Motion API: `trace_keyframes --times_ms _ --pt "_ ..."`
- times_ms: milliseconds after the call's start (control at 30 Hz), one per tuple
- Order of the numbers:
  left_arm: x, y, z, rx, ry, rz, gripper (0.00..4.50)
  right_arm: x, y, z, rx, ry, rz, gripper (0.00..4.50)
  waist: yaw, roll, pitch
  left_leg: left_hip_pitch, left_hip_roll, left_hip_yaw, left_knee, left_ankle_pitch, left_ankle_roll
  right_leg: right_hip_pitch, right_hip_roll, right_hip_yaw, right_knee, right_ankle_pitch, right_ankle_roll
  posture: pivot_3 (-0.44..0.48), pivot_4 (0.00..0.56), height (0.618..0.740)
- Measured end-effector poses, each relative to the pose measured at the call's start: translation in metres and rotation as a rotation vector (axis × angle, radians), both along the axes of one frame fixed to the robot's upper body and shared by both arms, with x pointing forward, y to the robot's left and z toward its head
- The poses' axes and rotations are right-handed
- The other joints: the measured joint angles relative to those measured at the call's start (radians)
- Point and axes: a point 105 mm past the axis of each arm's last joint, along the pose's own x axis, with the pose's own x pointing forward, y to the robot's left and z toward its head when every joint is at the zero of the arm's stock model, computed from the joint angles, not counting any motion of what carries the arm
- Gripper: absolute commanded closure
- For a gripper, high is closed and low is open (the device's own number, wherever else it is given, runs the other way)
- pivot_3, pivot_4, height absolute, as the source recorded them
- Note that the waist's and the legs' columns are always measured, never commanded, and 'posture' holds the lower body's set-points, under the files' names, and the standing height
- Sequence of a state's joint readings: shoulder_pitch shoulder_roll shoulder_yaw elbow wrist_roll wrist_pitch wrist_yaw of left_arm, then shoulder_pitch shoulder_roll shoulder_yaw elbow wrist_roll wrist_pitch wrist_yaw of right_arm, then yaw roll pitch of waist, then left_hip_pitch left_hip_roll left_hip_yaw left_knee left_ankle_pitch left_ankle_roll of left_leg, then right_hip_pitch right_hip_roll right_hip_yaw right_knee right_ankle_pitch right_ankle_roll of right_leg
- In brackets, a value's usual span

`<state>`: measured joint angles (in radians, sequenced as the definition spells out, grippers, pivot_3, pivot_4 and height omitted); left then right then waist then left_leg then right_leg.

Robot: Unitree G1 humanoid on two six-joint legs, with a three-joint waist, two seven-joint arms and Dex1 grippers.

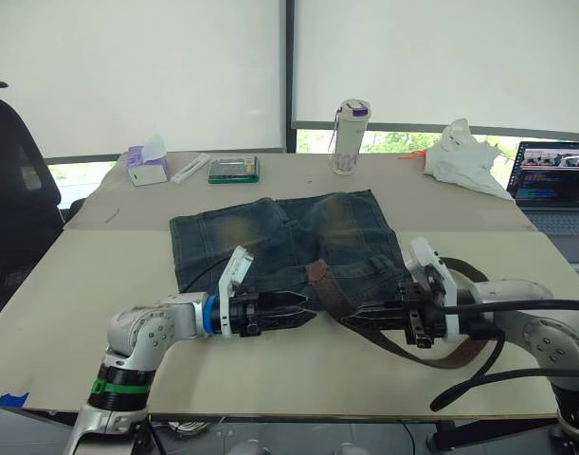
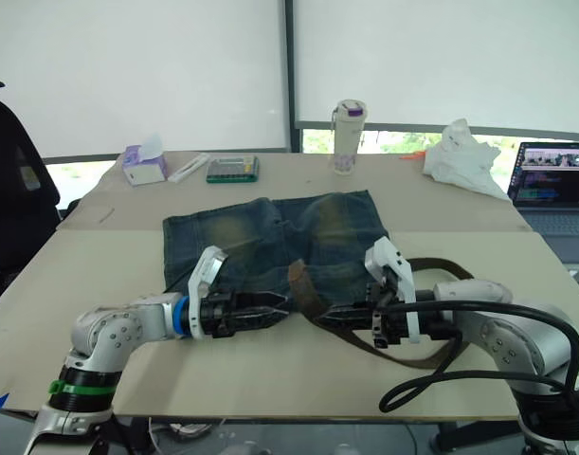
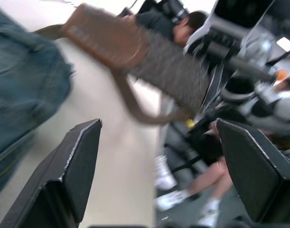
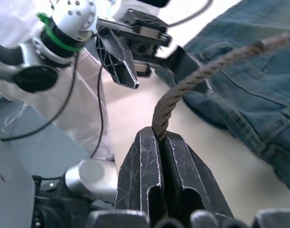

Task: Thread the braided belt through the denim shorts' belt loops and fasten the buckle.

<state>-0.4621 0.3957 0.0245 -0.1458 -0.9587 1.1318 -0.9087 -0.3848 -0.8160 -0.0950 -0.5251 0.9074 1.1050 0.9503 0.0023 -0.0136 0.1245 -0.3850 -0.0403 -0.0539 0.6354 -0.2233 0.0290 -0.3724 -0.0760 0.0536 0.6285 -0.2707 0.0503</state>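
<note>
At the near edge of the pale beige table, the dark brown braided belt is clenched between the fingers of the right gripper, its strap looped beside the waistband. The left gripper, fingers spread and empty, is held just beside it. The faded blue-grey denim shorts are laid flat mid-table. Beyond, a white bottle, a tissue box and an open laptop are set before white window blinds.
</note>
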Motion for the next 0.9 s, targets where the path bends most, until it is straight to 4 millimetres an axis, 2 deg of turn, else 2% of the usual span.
trace_keyframes --times_ms 267,433,667,700,900 --pt "0.004 -0.005 0.019 -0.138 0.184 -0.046 0.42 -0.003 -0.001 -0.002 -0.033 0.004 -0.019 4.47 0.0 0.0 0.0 0.0 0.0 0.0 0.0 0.0 0.0 0.0 0.0 0.0 0.0 0.0 0.0 0.0 0.15 0.74" --pt "0.004 -0.008 0.019 -0.134 0.212 -0.048 1.9 -0.007 0.0 -0.001 -0.039 0.004 -0.009 4.5 0.0 0.0 0.0 0.0 0.0 0.0 0.0 0.0 0.0 0.0 0.0 0.0 0.0 0.0 0.0 0.0 0.15 0.74" --pt "0.005 -0.016 0.017 -0.134 0.221 -0.043 4.32 -0.01 0.0 -0.003 -0.038 0.016 -0.015 4.5 0.008 0.0 0.0 -0.001 0.0 0.0 0.0 0.0 0.0 0.0 -0.001 0.0 -0.001 0.0 0.0 0.0 0.15 0.74" --pt "0.005 -0.016 0.017 -0.134 0.219 -0.037 4.46 -0.01 0.0 -0.004 -0.036 0.02 -0.019 4.5 0.009 0.0 0.0 -0.001 0.0 0.0 0.0 0.0 0.0 0.0 -0.001 0.0 -0.001 0.0 0.0 0.0 0.15 0.74" --pt "0.008 -0.023 0.018 -0.15 0.216 -0.016 4.5 -0.004 -0.008 -0.002 -0.033 -0.013 -0.105 2.38 0.01 0.0 0.0 -0.002 0.0 0.0 0.0 0.0 0.0 0.0 -0.002 0.0 -0.002 0.0 0.0 0.0 0.15 0.74"
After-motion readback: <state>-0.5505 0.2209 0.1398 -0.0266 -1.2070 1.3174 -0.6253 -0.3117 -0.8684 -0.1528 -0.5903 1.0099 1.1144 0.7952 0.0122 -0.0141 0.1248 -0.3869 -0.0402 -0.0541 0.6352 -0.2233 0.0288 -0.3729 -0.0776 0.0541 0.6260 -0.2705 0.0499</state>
